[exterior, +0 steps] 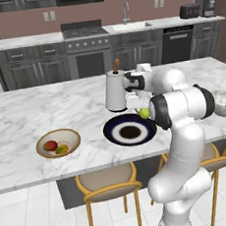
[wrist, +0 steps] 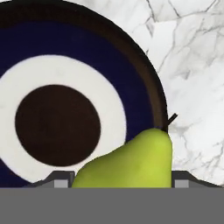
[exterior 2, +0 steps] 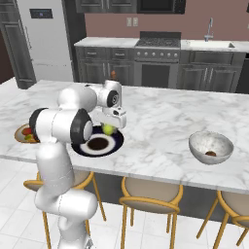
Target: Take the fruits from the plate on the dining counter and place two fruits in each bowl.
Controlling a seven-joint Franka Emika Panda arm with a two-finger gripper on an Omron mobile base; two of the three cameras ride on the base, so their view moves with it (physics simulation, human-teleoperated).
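A yellow-green pear (wrist: 131, 164) sits between the fingers of my gripper (exterior: 143, 112), which is shut on it just above the right edge of the navy plate (exterior: 114, 132). Nothing lies on the plate (wrist: 65, 122), whose white ring and brown centre show bare. At the left of the dining counter (exterior: 45, 109), the tan bowl (exterior: 41, 142) holds a red-and-yellow fruit (exterior: 50, 145) and a yellowish one (exterior: 62, 150). Far right, the pale grey-white bowl (exterior 2: 199, 141) holds one brownish fruit (exterior 2: 210, 153).
A white paper towel roll on a holder (exterior: 115, 90) with a wooden knob stands on the counter right behind the plate, close to my wrist. Round stools (exterior: 106, 181) line the counter's near side. Dark cabinets and a stove (exterior: 85, 31) run along the back wall.
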